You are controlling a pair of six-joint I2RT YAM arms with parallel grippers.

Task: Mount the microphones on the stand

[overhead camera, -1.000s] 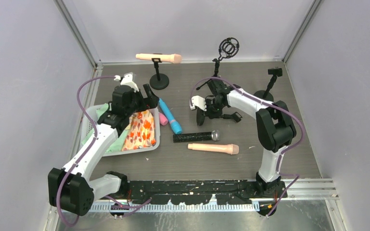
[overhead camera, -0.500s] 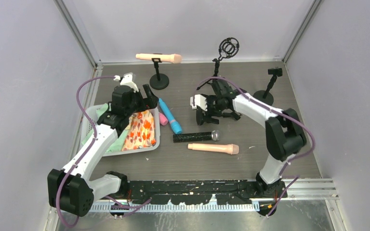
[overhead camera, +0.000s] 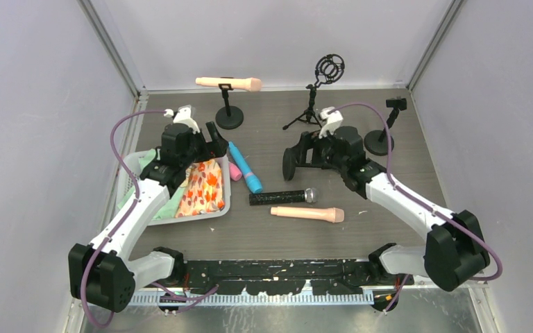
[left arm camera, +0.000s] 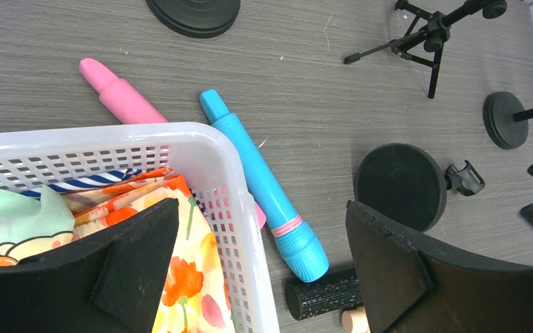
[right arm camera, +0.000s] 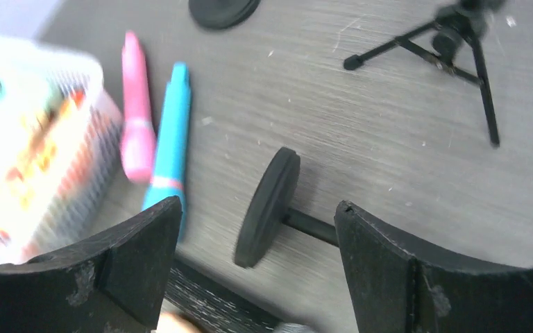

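My left gripper [left arm camera: 262, 211]: fingers spread, above basket [left arm camera: 208, 149] corner. My right gripper [right arm camera: 258, 206]: fingers spread over tipped stand [right arm camera: 267, 201]. Blue mic [overhead camera: 245, 168] beside basket; black mic [overhead camera: 283, 197] and peach mic [overhead camera: 307, 214] on table; second peach mic [overhead camera: 229, 84] on far stand [overhead camera: 229, 114].

no readable text, labels or numbers anywhere

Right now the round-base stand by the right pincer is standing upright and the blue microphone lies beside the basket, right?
Not upright: the right wrist view shows the round-base stand lying on its side, its disc on edge. The blue microphone does lie beside the basket.
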